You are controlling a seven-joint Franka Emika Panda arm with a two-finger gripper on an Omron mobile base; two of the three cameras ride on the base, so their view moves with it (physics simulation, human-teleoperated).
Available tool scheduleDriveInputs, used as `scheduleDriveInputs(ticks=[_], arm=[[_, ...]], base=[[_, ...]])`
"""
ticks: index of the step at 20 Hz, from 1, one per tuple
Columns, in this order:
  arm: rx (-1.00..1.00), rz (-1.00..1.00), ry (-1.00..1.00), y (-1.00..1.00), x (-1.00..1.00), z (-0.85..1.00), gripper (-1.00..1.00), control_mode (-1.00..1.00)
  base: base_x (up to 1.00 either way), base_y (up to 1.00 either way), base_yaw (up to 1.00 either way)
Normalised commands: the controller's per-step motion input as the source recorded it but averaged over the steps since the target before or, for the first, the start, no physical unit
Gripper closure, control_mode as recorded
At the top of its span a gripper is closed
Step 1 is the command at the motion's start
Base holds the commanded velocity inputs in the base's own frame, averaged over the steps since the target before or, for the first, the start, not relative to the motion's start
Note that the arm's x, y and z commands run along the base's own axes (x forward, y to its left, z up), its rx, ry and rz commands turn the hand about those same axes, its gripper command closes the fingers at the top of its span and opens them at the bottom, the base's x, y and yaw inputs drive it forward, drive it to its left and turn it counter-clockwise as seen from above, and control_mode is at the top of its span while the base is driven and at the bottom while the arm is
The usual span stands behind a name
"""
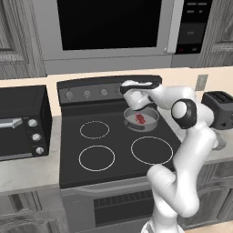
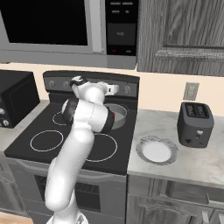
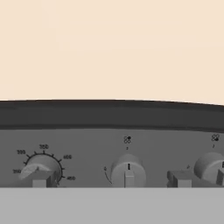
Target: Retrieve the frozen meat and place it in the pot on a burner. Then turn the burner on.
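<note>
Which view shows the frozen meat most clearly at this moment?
The left base view: the frozen meat lies in plain sight inside the pot on the rear right burner. In the right base view the arm covers most of the pot. The hand view faces the stove knobs.

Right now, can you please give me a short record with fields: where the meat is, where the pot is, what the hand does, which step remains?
meat: small red chunk of frozen meat lies inside the pot
pot: shallow round grey metal pot on the back right burner of the black stove
gripper: two-finger gripper open, holding nothing, facing the grey round knobs on the stove's back panel
remaining: burner not yet turned on, it seems
</note>
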Motion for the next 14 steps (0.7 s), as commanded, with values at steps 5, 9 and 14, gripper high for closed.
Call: scheduleDriveInputs(ticks=[5, 9, 14], arm=[[0.0, 0.0, 0.0, 0.0, 0.0, 0.0, -1.0, -1.0], [0.0, 0.0, -0.02, -0.02, 0.0, -0.23, -1.0, -1.0], [0.0, 0.0, -0.12, -0.02, 0.0, -0.23, -1.0, -1.0]], base=[[0.0, 0.0, 0.0], [0.0, 0.0, 0.0], [0.0, 0.0, 0.0]])
